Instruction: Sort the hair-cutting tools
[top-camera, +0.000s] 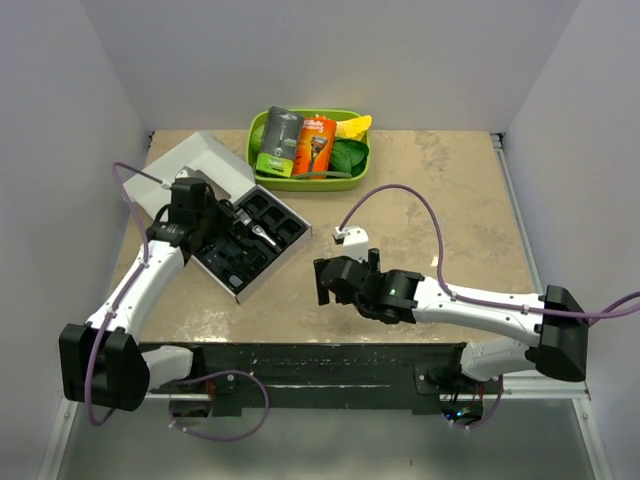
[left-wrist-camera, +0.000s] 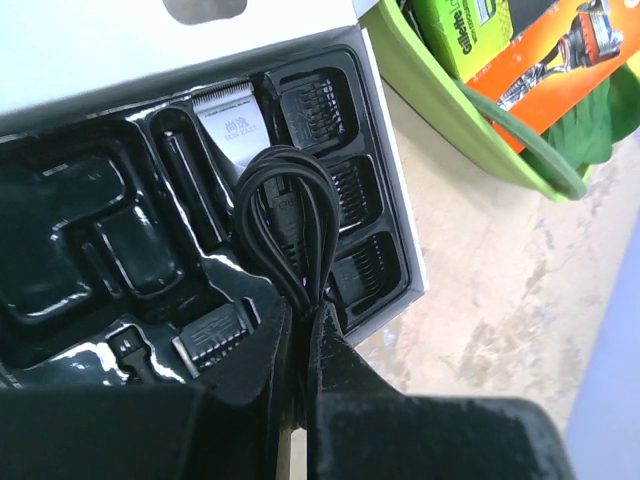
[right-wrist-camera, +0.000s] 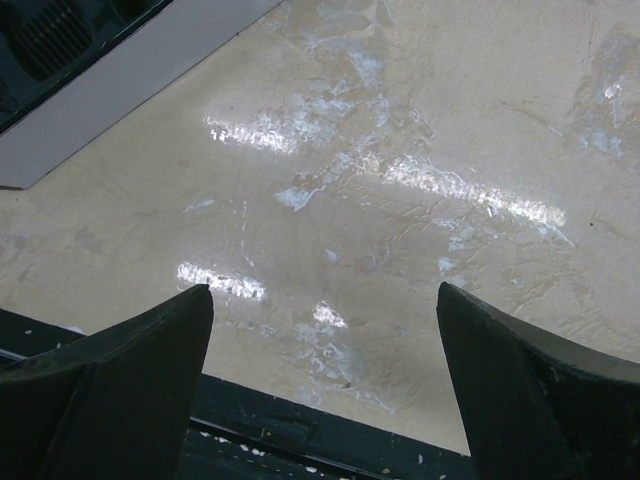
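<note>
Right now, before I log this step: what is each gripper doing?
The left gripper is shut on the black coiled cord.
The right gripper is open, holding nothing.

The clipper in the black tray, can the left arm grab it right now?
Probably not yet. The left gripper is shut on a coiled black cable, and in the left wrist view that cable covers most of the clipper. Its fingers are full, so it would have to let go first.
</note>
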